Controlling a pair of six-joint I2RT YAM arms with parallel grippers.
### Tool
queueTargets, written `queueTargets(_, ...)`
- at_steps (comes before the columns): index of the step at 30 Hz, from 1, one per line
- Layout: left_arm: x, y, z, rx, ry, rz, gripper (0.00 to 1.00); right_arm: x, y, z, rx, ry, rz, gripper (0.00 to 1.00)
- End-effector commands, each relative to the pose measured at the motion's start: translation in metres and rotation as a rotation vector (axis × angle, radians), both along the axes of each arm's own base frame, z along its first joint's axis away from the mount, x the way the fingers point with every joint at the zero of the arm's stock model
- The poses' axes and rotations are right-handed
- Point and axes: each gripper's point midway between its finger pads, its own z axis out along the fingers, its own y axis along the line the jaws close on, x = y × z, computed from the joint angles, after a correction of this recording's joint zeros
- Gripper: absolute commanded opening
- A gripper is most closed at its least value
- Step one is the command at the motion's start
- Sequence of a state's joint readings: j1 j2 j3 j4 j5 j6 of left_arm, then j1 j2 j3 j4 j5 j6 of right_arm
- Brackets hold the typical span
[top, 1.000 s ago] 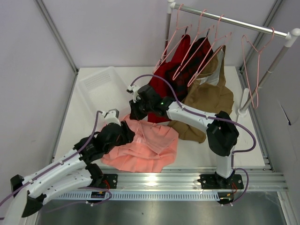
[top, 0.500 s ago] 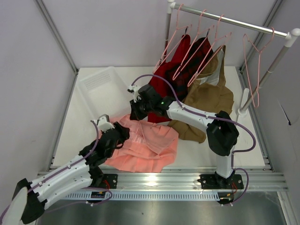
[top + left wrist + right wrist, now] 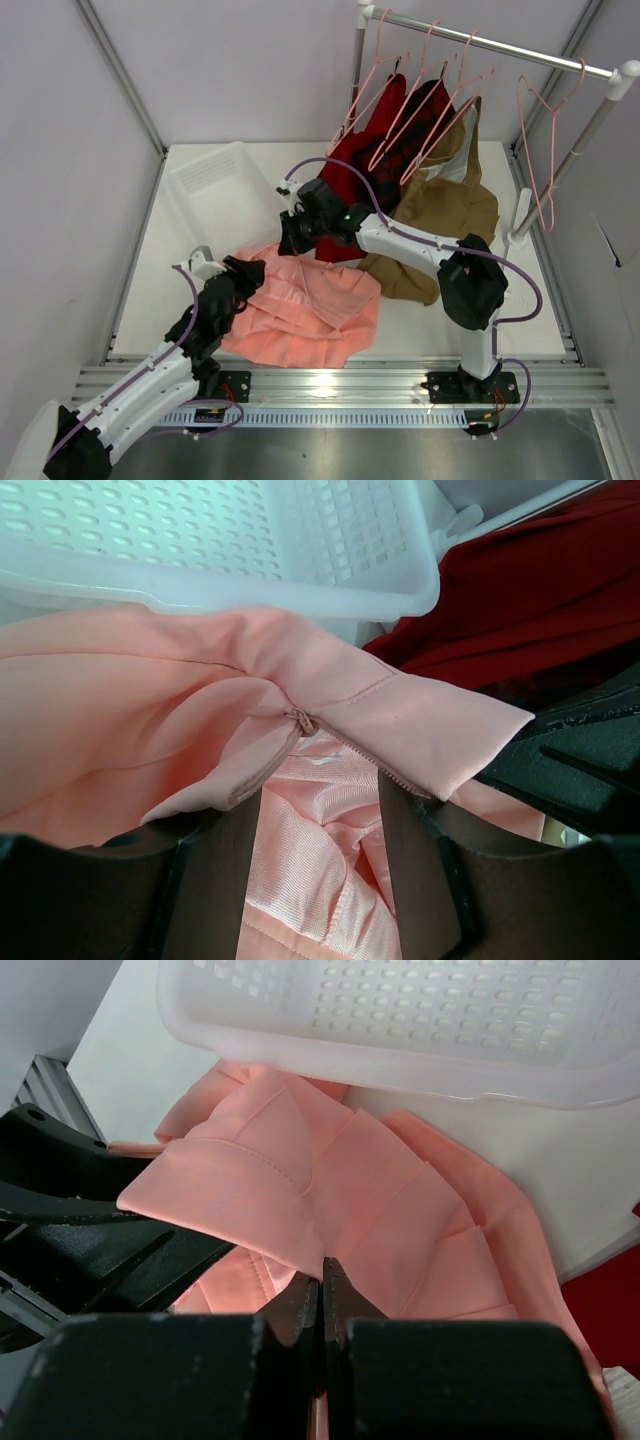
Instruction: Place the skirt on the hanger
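The salmon-pink skirt (image 3: 315, 315) lies crumpled on the table in front of the arms. My right gripper (image 3: 291, 240) is shut on a raised fold of its edge (image 3: 322, 1272); pink cloth (image 3: 400, 1190) fans out beyond the tips. My left gripper (image 3: 245, 275) is open at the skirt's left side. Its fingers (image 3: 220, 880) straddle the shiny lining, and their tips go under the zippered waist edge (image 3: 400, 720). An empty pale-pink hanger (image 3: 533, 160) hangs on the rail at the far right, well away from both grippers.
A white perforated basket (image 3: 215, 185) (image 3: 200, 540) stands just behind the skirt, close to both grippers (image 3: 400, 1020). A dark red garment (image 3: 350, 170) and a tan garment (image 3: 440, 215) hang from other hangers on the silver rail (image 3: 500, 45) and drape onto the table.
My left arm has swung left and its gripper has slid a little left and back along the skirt's edge. The right gripper has held its place and its grip.
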State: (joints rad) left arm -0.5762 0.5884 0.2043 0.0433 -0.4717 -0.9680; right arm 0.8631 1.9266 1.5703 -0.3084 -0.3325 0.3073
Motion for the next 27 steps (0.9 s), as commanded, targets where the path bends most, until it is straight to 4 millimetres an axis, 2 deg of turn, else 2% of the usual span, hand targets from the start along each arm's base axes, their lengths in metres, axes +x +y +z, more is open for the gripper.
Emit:
queueTargets(1,0.009,0.002,0.016,-0.037,-0.066,0.019,0.55,0.011,0.009,0.021,0.073,0.002,-0.01,0.0)
queueTargets(4,0.01,0.003,0.014,-0.018,-0.045,0.021,0.52,0.013,0.01,0.022,0.081,0.005,-0.013,0.0)
queueTargets(10,0.01,0.004,-0.002,0.007,0.005,0.023,0.49,0.014,0.011,0.025,0.091,0.014,-0.012,0.0)
queueTargets(13,0.013,-0.001,0.003,-0.005,-0.008,0.008,0.48,0.015,0.01,0.025,0.091,0.014,-0.013,0.0)
queueTargets(14,0.013,-0.001,-0.001,0.002,0.004,0.008,0.48,0.014,0.01,0.025,0.09,0.017,-0.012,0.0)
queueTargets(22,0.025,-0.009,0.014,-0.007,-0.014,-0.004,0.47,0.01,0.011,0.024,0.098,0.036,-0.008,0.0)
queueTargets(27,0.031,-0.012,0.013,-0.025,-0.013,0.012,0.45,0.011,0.011,0.023,0.1,0.041,-0.01,0.0)
